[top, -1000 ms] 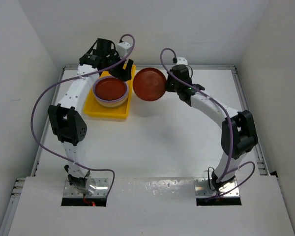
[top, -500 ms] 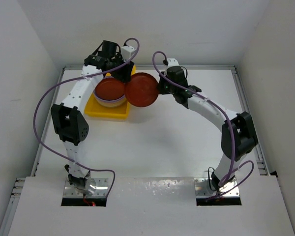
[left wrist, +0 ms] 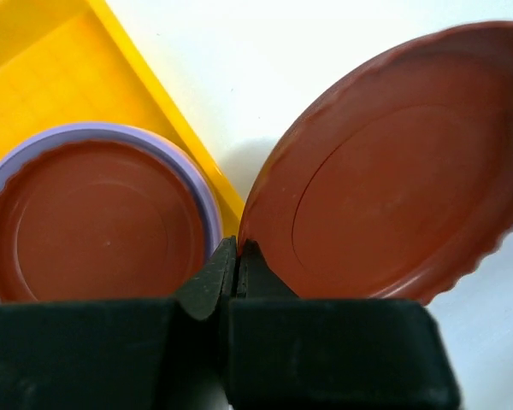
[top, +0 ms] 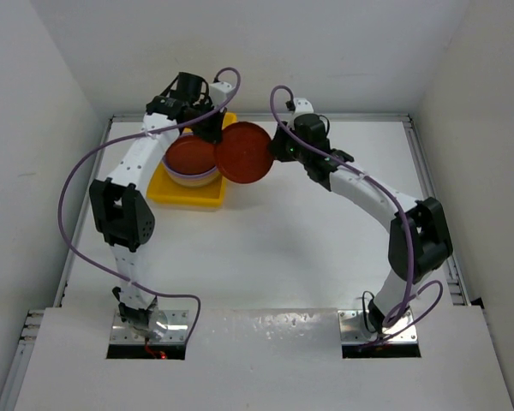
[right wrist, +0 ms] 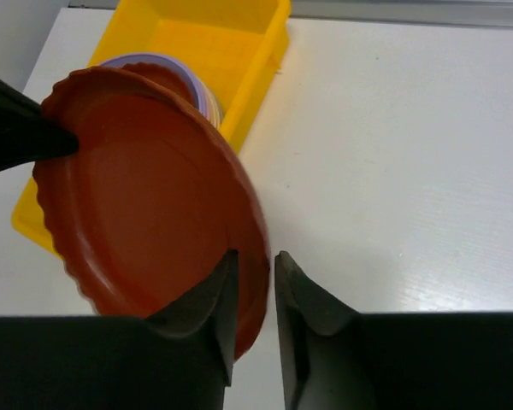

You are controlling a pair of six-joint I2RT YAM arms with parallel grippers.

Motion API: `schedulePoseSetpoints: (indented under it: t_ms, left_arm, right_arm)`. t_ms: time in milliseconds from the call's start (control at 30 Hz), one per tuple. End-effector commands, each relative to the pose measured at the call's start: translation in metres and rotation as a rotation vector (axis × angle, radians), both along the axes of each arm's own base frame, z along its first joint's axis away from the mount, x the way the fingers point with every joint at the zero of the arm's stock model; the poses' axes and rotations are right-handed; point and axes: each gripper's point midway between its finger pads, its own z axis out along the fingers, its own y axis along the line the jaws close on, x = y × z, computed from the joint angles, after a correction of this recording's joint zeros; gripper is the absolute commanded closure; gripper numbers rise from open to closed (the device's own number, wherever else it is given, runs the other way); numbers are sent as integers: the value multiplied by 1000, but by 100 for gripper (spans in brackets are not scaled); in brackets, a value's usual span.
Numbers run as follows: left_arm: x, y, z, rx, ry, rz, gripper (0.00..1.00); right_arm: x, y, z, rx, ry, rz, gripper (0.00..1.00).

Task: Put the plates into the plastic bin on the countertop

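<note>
A dark red-brown plate (top: 244, 152) hangs tilted on edge just right of the yellow plastic bin (top: 188, 195). My left gripper (left wrist: 238, 249) is shut on its left rim (left wrist: 393, 162). My right gripper (right wrist: 255, 260) straddles the opposite rim (right wrist: 145, 196) with its jaws slightly open; a gap shows beside the right finger. Inside the bin sits a stack of plates (top: 191, 158), with another red-brown plate (left wrist: 94, 222) on top and a lilac one (left wrist: 201, 196) under it. The left fingers (right wrist: 17, 128) show at the left edge of the right wrist view.
The bin (right wrist: 214, 34) lies at the back left of the white countertop (top: 308, 223), its middle holding the plate stack. Metal rails (top: 428, 171) edge the surface. Both arms meet over the bin's right wall.
My right arm carried the red-brown plate left to the bin's edge. The left gripper shut on the plate's rim. The right jaws have parted a little.
</note>
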Motion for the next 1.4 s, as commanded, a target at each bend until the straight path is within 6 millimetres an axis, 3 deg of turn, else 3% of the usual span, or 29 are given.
schedulePoseSetpoints:
  t_ms: [0,33,67,133,167,200,267,300,500,667,867,933,1100,1200,1300,1367]
  left_arm:
    - [11,19,12,-48,-6,62,100]
    - [14,24,12,-62,1,77,100]
    - [20,32,22,-75,-20,103,100]
    - [33,61,21,-96,-12,186,100]
    - [40,71,22,-103,-16,213,100]
    - [44,94,22,-103,-13,277,100]
    - [52,117,20,-99,-19,341,100]
    - [57,136,7,-90,5,391,100]
    - [58,184,-25,-36,61,508,100]
    - [60,192,-62,-19,133,525,94]
    - [64,192,-78,-10,158,518,72]
    - [66,194,-80,4,155,516,60]
    - [67,196,-72,24,126,496,53]
    - [65,201,-53,45,82,507,53]
    - [60,216,-22,82,11,538,53]
    - [52,239,-10,96,-6,593,51]
  right_arm:
    - [1,11,36,66,-86,45,73]
    - [2,10,37,63,-84,44,41]
    - [2,8,33,52,-72,34,31]
    - [2,2,32,33,-67,8,17]
    - [3,-1,29,23,-60,-3,15]
    - [5,-6,30,11,-66,-18,15]
    - [2,-13,25,-15,-50,-27,15]
    - [1,-16,21,-30,-43,-32,15]
    - [-7,-30,10,-72,-14,-57,14]
    - [-9,-34,6,-87,0,-60,14]
    - [-10,-37,6,-92,4,-67,14]
    - [-11,-38,6,-95,3,-65,14]
    - [-14,-45,4,-107,4,-82,14]
    - [-14,-52,3,-112,8,-92,14]
    - [-16,-67,2,-113,23,-133,10]
    - [-14,-93,3,-125,25,-208,7]
